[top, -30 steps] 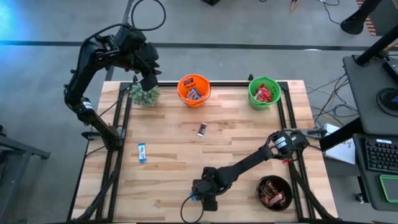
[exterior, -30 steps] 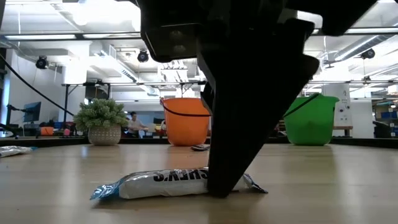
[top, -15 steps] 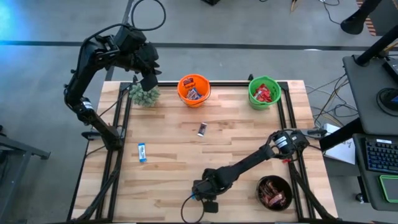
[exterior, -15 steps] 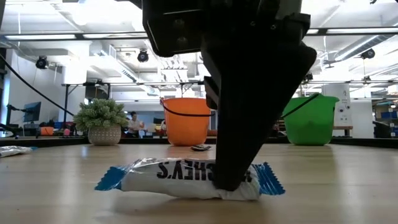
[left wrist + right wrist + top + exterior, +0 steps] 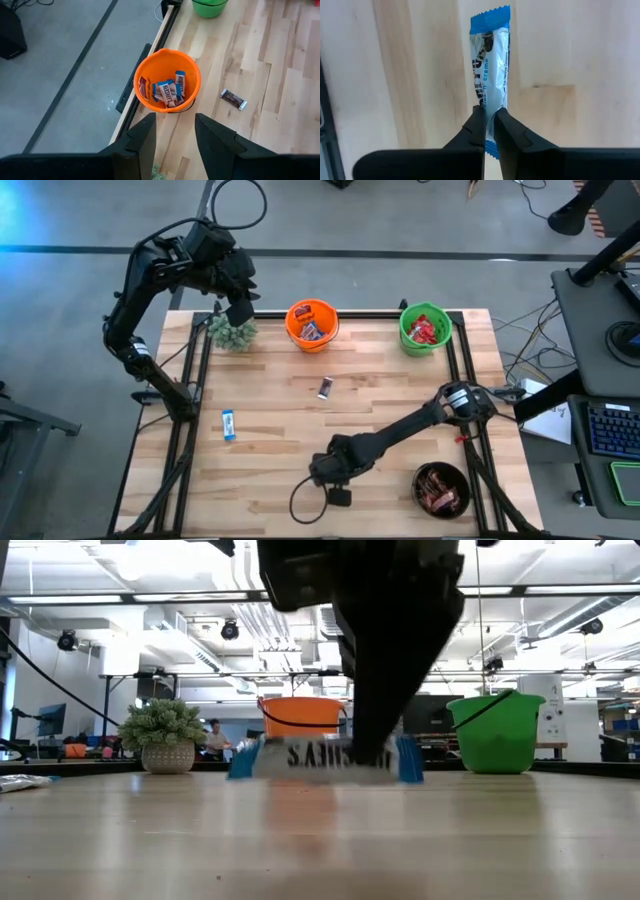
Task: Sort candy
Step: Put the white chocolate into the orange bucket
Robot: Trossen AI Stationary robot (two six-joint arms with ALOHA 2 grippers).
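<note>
My right gripper (image 5: 490, 125) is shut on a blue-and-white candy bar (image 5: 325, 755) over the table's near middle (image 5: 325, 472). In the low view the bar floats level above the wood. My left gripper (image 5: 175, 135) stands open and high over the far left corner (image 5: 240, 310), left of the orange bucket (image 5: 167, 80), which holds blue-and-white bars. A dark brown bar (image 5: 325, 387) lies flat at mid-table. Another blue-and-white bar (image 5: 229, 424) lies flat at the left. My right gripper pinches the bar between its two fingers (image 5: 512, 132), close to one end of the wrapper (image 5: 490, 112), which is squeezed narrow there. The fingers slant down from above and lie across the bar. The bar is lifted clear of the table and stays level.
A green bucket (image 5: 425, 328) with red packets stands at the far right. A brown bowl (image 5: 441, 487) of dark bars sits near the right front corner. A small green plant (image 5: 233, 332) stands at the far left.
My right gripper has taken hold of the blue-and-white bar that lay on the table and has risen with it. The bar first tipped up at its ends, then came off the wood, and now hangs level and clear.
</note>
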